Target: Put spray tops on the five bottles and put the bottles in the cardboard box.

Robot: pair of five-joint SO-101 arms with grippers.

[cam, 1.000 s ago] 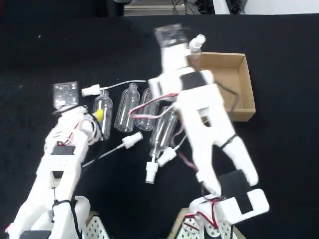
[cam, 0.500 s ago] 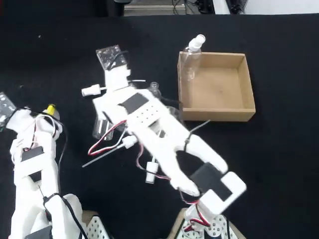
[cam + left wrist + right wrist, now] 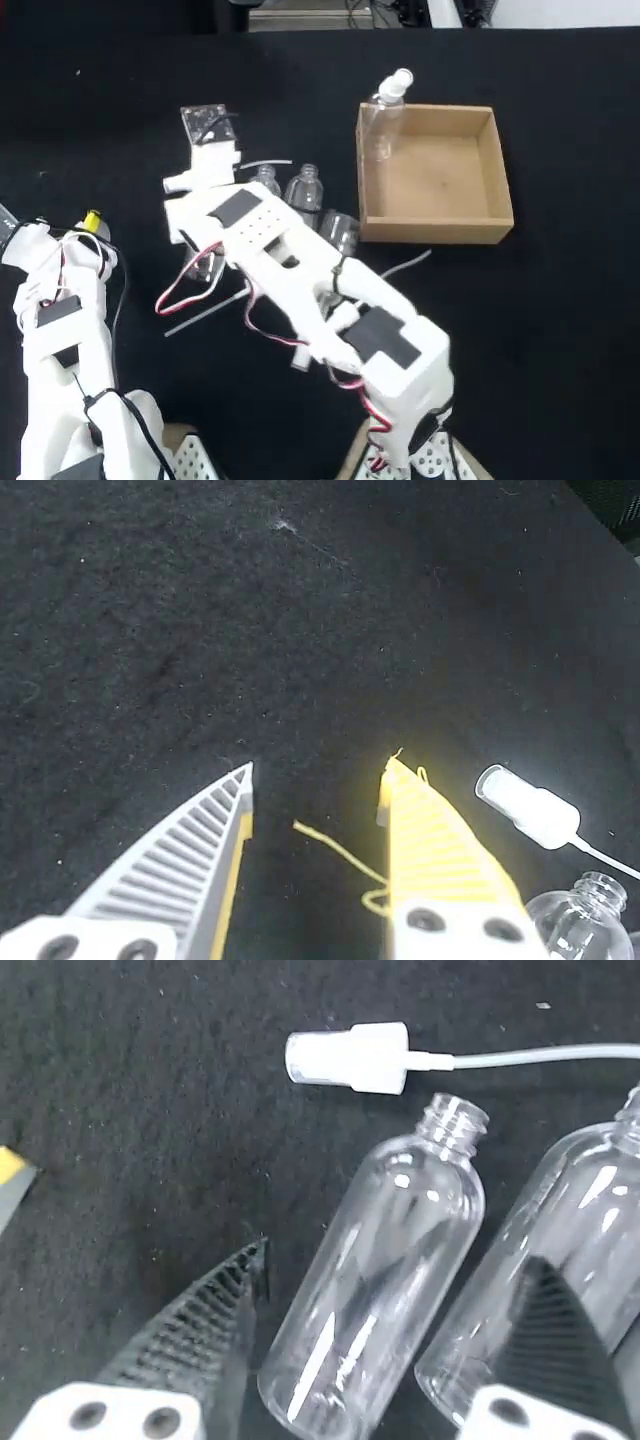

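Standing capped bottle [image 3: 385, 115] in cardboard box [image 3: 430, 232] corner, right jaws apart over uncapped bottle [image 3: 370, 1280], left jaws apart

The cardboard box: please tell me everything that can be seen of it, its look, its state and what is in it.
The cardboard box is brown and square, with low walls and an open top. It sits flat on the black table. One clear bottle stands upright in a far corner, on the side towards the other bottles, and it already wears a white spray top. The rest of the box floor is bare.
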